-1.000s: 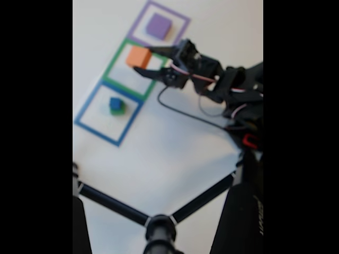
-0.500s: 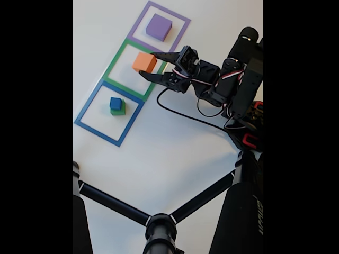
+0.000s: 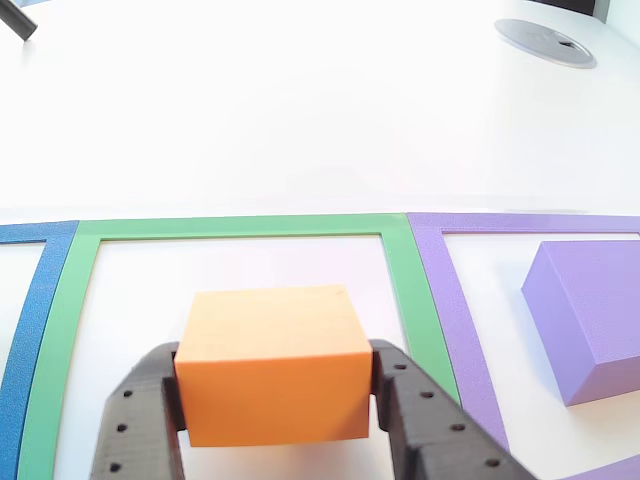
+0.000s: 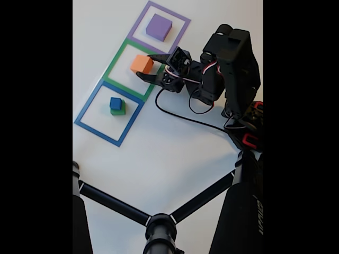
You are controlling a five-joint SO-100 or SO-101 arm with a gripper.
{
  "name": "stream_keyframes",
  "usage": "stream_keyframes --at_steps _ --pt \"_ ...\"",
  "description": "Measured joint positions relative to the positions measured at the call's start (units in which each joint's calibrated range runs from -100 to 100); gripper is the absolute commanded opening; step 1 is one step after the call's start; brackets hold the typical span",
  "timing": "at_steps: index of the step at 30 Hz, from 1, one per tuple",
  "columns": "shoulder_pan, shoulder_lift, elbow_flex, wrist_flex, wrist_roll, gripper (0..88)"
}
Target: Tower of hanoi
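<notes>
An orange block (image 3: 270,360) sits inside the green taped square (image 3: 240,227) on the white table. My gripper (image 3: 275,365) has a black finger pressed against each side of it, shut on it. The fixed view shows the same grip, with my gripper (image 4: 144,65) reaching from the right onto the orange block (image 4: 141,64) within the green square (image 4: 114,66). A larger purple block (image 3: 590,310) lies in the purple square (image 3: 440,290), also seen in the fixed view as the purple block (image 4: 159,26). In the blue square (image 4: 85,108), a small blue cube (image 4: 115,103) rests on a green cube (image 4: 119,111).
The arm's black body (image 4: 233,58) leans over the table from the right, trailing a black cable (image 4: 185,116). Black stand legs (image 4: 111,203) cross the near part of the table. A grey round disc (image 3: 545,42) lies at the table's far side.
The arm has leaned forward toward the squares. The jaws, shut on the orange block before, are still closed against its sides.
</notes>
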Motion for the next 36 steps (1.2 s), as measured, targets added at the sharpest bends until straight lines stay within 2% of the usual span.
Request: stream_keyframes --at_steps 3,11,20,24,28,32,36 --pt "0.12 0.68 0.00 -0.64 0.00 13.6" --pt "0.23 1.18 -0.18 -0.81 0.00 26.2" --pt "0.23 1.18 -0.18 -0.81 0.00 30.5" --pt "0.23 -1.27 0.00 -0.08 0.00 27.9" --pt "0.12 -9.88 1.95 5.56 0.00 23.3" --pt "0.23 -22.37 3.19 16.69 0.00 11.5" --pt "0.23 -37.65 3.45 32.89 0.00 7.4"
